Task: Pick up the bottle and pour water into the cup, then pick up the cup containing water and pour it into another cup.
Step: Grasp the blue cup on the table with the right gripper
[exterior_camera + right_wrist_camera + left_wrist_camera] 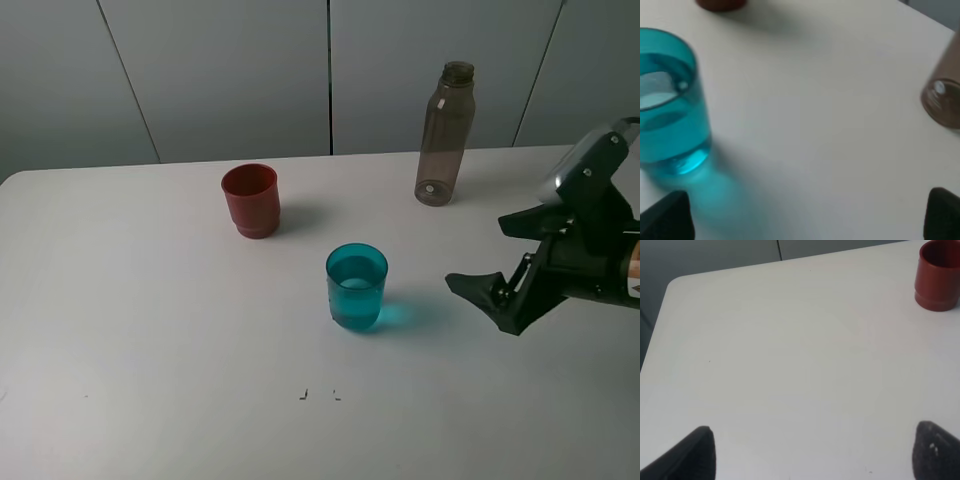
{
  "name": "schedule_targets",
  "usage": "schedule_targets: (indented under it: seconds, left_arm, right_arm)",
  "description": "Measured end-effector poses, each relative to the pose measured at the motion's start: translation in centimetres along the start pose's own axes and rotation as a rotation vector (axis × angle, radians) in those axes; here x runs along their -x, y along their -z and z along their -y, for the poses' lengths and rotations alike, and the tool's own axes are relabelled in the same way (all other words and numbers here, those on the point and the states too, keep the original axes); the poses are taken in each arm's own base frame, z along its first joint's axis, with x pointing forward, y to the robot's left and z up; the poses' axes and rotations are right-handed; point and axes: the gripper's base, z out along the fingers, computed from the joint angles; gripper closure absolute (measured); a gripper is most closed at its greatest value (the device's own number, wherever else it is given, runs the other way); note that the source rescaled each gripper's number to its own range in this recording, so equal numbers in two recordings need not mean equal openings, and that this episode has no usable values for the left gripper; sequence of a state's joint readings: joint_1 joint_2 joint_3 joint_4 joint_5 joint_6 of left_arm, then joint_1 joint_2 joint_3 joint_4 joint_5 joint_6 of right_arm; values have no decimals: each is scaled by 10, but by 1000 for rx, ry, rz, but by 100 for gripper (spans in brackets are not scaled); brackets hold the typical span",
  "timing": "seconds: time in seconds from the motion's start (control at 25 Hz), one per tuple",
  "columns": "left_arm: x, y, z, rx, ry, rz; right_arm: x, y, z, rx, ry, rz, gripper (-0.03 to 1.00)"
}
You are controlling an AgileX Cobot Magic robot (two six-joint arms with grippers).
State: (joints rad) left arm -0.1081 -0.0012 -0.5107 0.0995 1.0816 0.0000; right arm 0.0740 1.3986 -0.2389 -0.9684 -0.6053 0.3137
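Note:
The smoky grey-brown bottle (445, 134) stands upright at the back right of the white table; its base shows in the right wrist view (943, 102). The teal cup (356, 287) stands mid-table with water in it; it also shows in the right wrist view (669, 102). The red-brown cup (251, 200) stands behind it to the left, and shows in the left wrist view (938, 275). My right gripper (492, 264) is open and empty, right of the teal cup and in front of the bottle. My left gripper (810, 452) is open and empty over bare table, outside the exterior view.
The white table (150, 330) ends at a grey panelled wall (230, 70) behind. Two small dark marks (318, 394) lie near the front centre. The table's far left corner shows in the left wrist view (675, 282).

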Motion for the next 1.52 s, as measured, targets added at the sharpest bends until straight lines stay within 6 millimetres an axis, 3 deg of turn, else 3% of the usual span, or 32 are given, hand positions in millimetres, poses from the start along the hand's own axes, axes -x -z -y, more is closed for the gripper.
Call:
schedule_targets:
  seconds: [0.44,0.72,1.52]
  left_arm:
    - [0,0,0,0,-7,0]
    - [0,0,0,0,-7,0]
    - [0,0,0,0,-7,0]
  right_arm:
    - [-19,-30,-17,267,-26,35,-3]
    - [-29,-56,-16,362,5,27,-3]
    - [-18,-99,-3,498,147,128,-3]
